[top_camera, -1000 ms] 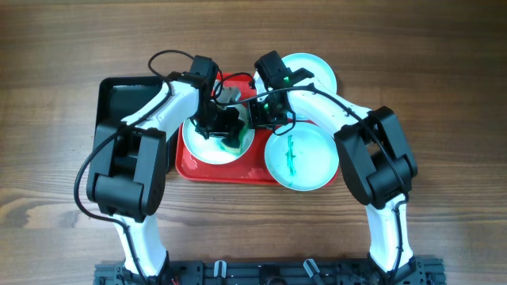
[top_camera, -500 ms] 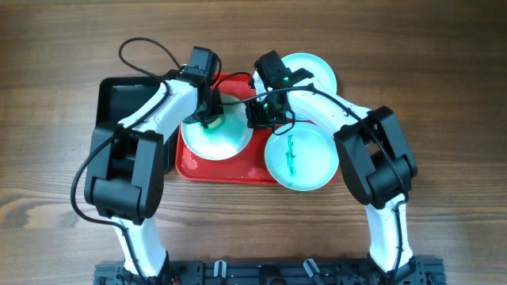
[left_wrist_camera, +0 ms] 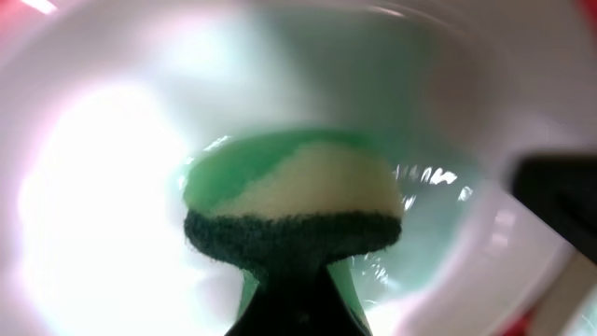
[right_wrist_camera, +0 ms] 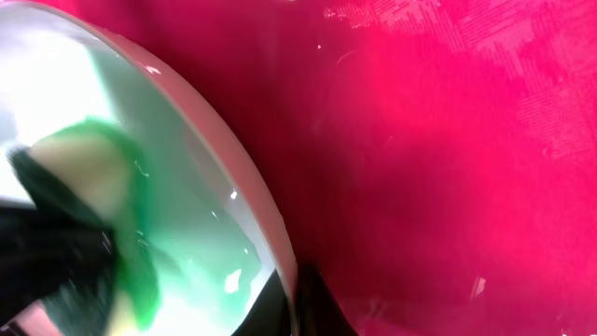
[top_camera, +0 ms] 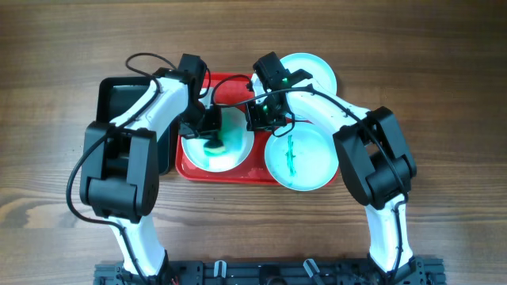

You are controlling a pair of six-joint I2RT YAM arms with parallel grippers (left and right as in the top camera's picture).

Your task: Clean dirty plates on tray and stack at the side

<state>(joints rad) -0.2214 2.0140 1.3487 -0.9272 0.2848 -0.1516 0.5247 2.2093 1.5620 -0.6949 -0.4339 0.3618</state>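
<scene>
A cream-white plate [top_camera: 230, 150] lies on the red tray [top_camera: 238, 170], smeared green. My left gripper [top_camera: 212, 141] is shut on a green-and-yellow sponge [left_wrist_camera: 294, 201] and presses it into that plate [left_wrist_camera: 93, 187]. My right gripper [top_camera: 253, 119] is shut on the plate's right rim [right_wrist_camera: 270, 252], one finger inside and one outside, over the tray [right_wrist_camera: 448, 159]. A turquoise plate with a green smear [top_camera: 301, 158] lies on the tray's right end. Another turquoise plate [top_camera: 305, 70] sits behind it, partly on the tray.
A black tray [top_camera: 119, 99] stands left of the red tray, partly under my left arm. Cables loop above both wrists. Bare wooden table [top_camera: 444, 79] surrounds the trays.
My left gripper with the sponge swept from the plate's middle to its far edge and back toward the near left. My right gripper held still on the rim.
</scene>
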